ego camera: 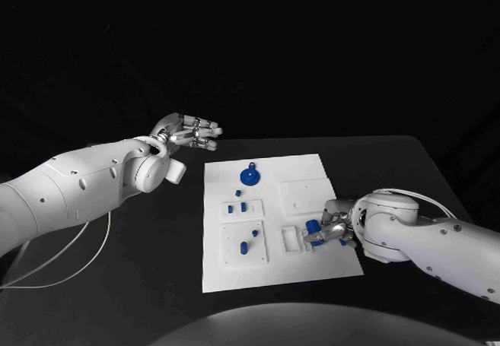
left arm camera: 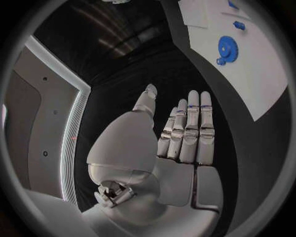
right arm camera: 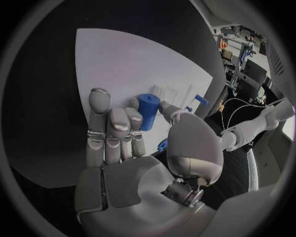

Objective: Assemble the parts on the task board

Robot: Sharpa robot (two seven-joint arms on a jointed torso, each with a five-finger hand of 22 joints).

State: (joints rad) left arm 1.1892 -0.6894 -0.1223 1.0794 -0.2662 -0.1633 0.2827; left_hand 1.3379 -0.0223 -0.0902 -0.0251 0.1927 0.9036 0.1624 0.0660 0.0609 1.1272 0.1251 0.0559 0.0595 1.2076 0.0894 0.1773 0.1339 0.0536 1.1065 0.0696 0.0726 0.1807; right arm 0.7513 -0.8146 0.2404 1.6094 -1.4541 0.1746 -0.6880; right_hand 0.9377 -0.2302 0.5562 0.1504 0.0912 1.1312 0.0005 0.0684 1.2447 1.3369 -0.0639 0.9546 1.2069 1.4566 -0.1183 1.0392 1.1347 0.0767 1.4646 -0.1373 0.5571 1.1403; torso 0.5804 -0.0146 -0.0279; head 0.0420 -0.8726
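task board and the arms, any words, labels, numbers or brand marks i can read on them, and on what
None can be read.
Task board: plain white, no print visible in the head view or the wrist views.
Blue gear and blue cylinder in the right hand: no marks visible.
Left hand and both white arms: no lettering visible.

White task board [ego camera: 308,266] flat at table centre. Blue gear [ego camera: 249,175] lies near far edge; sm. blue parts [ego camera: 243,207] in left-side recesses (some upright). Blue cylinder [right arm camera: 147,111] pinched over board's right side.
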